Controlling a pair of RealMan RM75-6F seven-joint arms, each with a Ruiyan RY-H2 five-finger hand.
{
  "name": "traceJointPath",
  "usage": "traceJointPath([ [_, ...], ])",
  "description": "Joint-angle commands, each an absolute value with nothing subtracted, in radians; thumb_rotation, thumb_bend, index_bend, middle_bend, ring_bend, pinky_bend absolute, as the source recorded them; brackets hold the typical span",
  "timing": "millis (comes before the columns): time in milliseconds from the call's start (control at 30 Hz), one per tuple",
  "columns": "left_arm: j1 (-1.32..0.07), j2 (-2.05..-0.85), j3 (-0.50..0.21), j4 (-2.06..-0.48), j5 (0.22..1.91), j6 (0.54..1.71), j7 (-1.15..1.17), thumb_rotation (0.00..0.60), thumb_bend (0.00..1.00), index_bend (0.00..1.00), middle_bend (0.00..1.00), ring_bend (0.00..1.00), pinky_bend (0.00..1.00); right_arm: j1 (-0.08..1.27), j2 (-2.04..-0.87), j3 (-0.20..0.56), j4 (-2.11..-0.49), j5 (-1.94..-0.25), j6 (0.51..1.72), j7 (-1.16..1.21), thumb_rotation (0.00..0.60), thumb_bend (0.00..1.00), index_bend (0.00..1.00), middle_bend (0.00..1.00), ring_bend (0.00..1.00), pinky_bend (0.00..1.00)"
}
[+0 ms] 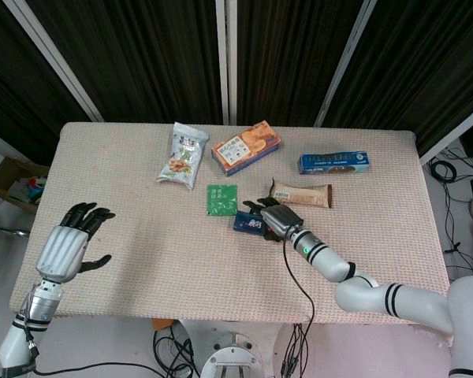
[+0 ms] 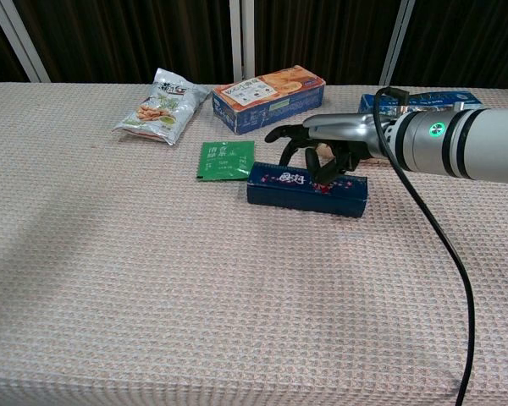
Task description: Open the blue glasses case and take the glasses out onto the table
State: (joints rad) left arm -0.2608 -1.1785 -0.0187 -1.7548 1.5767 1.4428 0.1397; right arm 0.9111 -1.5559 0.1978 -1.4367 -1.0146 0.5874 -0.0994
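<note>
Resting on the blue case [image 2: 306, 188] near the middle of the table [image 1: 142, 260]: right hand [image 2: 322, 135], palm down, fingers [image 2: 285, 154] curled over the case's far long edge, fingertips touching the top. Cannot tell whether gripping or only pressing. Case lying flat and closed, long side parallel to the near table edge, left end just beside the green packet [image 2: 226, 160]. Seen from the head view, case [image 1: 245, 223] mostly hidden under the right hand [image 1: 273, 218], only the left end showing.

Hovering off the left near corner: left hand [image 1: 67, 246], fingers spread wide, holding nothing, palm turned inward.

Lying along the far edge: snack bag [image 1: 182, 154] toward the left, orange biscuit box [image 1: 245, 146] at the centre, blue box [image 1: 334, 163] toward the right. Brown bar [image 1: 301, 193] between the blue box and the case, just beyond the right hand, apart from both. Black cable [image 2: 423, 228] trailing from the right wrist across the table toward the near edge.
</note>
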Motion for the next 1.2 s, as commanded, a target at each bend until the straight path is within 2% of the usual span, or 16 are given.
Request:
traceJointPath([
  [33,-0.255,-1.178,-0.018,-1.754,1.581,1.449,0.138,0.6,0.05,0.24,0.22,0.13,0.14,0.928,-1.557,0.182,-1.466,-1.033,0.578,-0.121,0.6,0.94,0.0,0.22,0.03,0.0],
  [167,-0.246,-1.178,-0.018,-1.75,1.585,1.458,0.132,0.6,0.05,0.24,0.22,0.13,0.14,0.924,-1.533,0.162,-1.512,-1.058,0.601,-0.137,0.6,0.89,0.0,0.23,0.03,0.0],
  [233,-0.244,-1.178,-0.018,-1.748,1.585,1.458,0.13,0.6,0.05,0.24,0.22,0.13,0.14,0.912,-1.523,0.155,-1.519,-1.085,0.643,-0.15,0.6,0.76,0.0,0.22,0.03,0.0],
  [300,-0.242,-1.178,-0.017,-1.747,1.587,1.459,0.126,0.6,0.05,0.24,0.22,0.13,0.14,0.894,-1.512,0.143,-1.515,-1.133,0.706,-0.178,0.6,0.58,0.0,0.22,0.03,0.0],
  [400,-0.238,-1.179,-0.015,-1.746,1.589,1.458,0.124,0.6,0.05,0.24,0.22,0.13,0.14,0.883,-1.486,0.118,-1.507,-1.18,0.749,-0.23,0.6,0.45,0.05,0.22,0.03,0.0],
  [500,-0.237,-1.18,-0.016,-1.746,1.591,1.455,0.123,0.6,0.05,0.24,0.22,0.13,0.14,0.888,-1.47,0.096,-1.5,-1.195,0.747,-0.28,0.6,0.38,0.1,0.22,0.03,0.0],
  [1200,-0.221,-1.177,-0.022,-1.748,1.588,1.458,0.116,0.6,0.05,0.24,0.22,0.13,0.14,0.918,-1.534,0.069,-1.419,-1.167,0.728,-0.394,0.6,0.37,0.13,0.22,0.03,0.0],
])
